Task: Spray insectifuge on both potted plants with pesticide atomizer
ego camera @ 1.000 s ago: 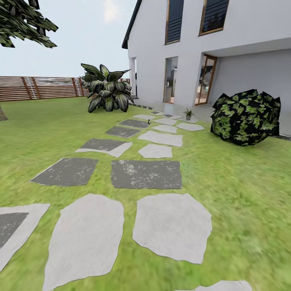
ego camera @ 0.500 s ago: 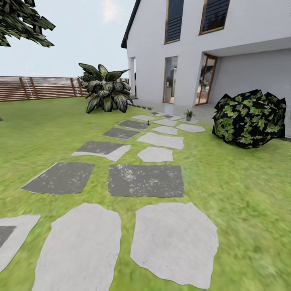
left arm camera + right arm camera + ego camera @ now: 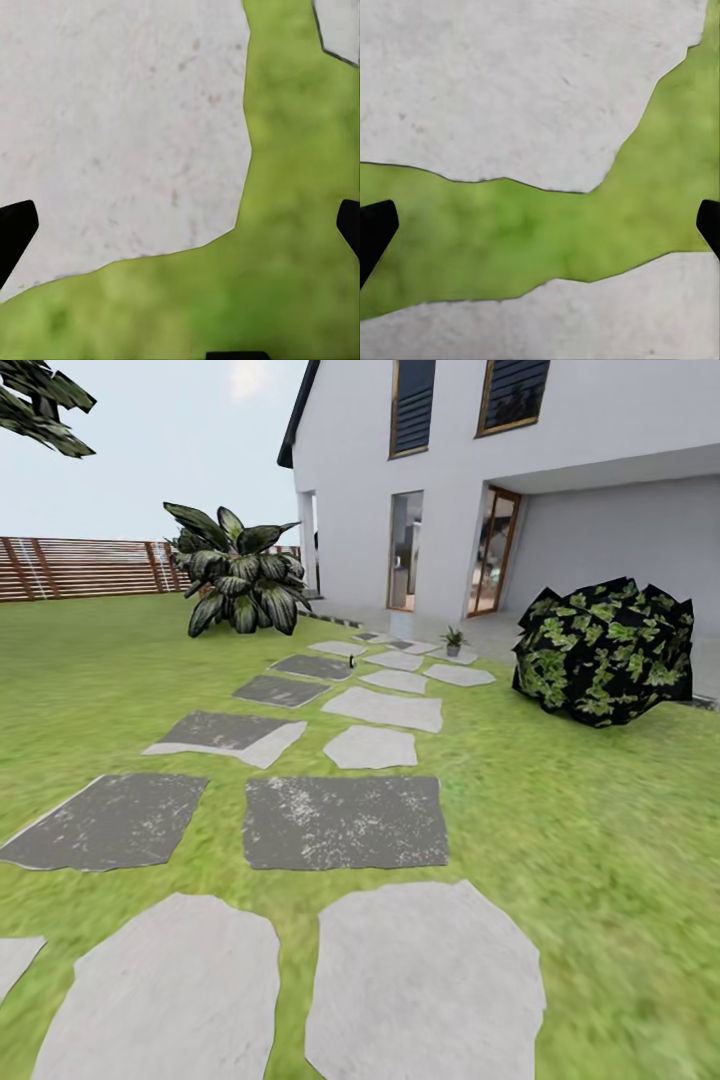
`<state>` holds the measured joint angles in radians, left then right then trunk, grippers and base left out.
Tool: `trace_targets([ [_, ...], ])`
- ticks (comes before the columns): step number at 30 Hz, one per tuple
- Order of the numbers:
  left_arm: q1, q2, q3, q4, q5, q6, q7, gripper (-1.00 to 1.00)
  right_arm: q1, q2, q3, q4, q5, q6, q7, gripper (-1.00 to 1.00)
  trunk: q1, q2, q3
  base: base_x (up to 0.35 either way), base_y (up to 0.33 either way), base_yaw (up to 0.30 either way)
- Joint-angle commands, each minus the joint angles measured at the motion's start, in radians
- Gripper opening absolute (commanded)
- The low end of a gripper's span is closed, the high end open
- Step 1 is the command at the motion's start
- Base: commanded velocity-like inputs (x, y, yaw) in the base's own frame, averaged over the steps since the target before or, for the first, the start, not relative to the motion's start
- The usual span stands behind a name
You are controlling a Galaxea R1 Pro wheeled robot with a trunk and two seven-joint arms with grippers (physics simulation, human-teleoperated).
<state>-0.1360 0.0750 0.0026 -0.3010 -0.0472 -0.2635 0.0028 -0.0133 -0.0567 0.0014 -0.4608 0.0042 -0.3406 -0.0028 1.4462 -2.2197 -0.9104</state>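
A green lawn with a soft, blurred grass texture carries a path of flat, irregular stepping stones: pale, smooth grey ones and several darker, speckled slabs with rough, straighter edges. At the far end of the path, just before the white two-storey house, one small potted plant stands as a low rosette of pointed green leaves in a little grey pot. A small dark object sits on the stones near it, too tiny to identify. One broad-leaved dark plant rises left of the path, one faceted dark leafy bush right of it, with a brown slatted wooden fence behind.

The left gripper hangs over pale stone and grass, its black fingertips spread wide with nothing between them. The right gripper is likewise spread and empty, above two pale stones split by a grass strip.
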Motion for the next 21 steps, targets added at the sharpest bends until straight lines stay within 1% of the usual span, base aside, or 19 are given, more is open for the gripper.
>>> trace_targets([
  [1, -0.001, 0.000, 0.000, 0.001, -0.005, -0.003, 0.000, 1.00, 0.000, 0.000, 0.000, 0.001, 0.000, -0.003, 0.000, 1.00, 0.000, 0.000, -0.001, 0.338, 0.000, -0.003],
  [21, -0.001, 0.000, 0.000, 0.001, -0.005, -0.003, 0.000, 1.00, 0.000, 0.000, 0.000, 0.001, 0.000, -0.003, 0.000, 1.00, 0.000, 0.000, -0.001, 0.338, 0.000, 0.000],
])
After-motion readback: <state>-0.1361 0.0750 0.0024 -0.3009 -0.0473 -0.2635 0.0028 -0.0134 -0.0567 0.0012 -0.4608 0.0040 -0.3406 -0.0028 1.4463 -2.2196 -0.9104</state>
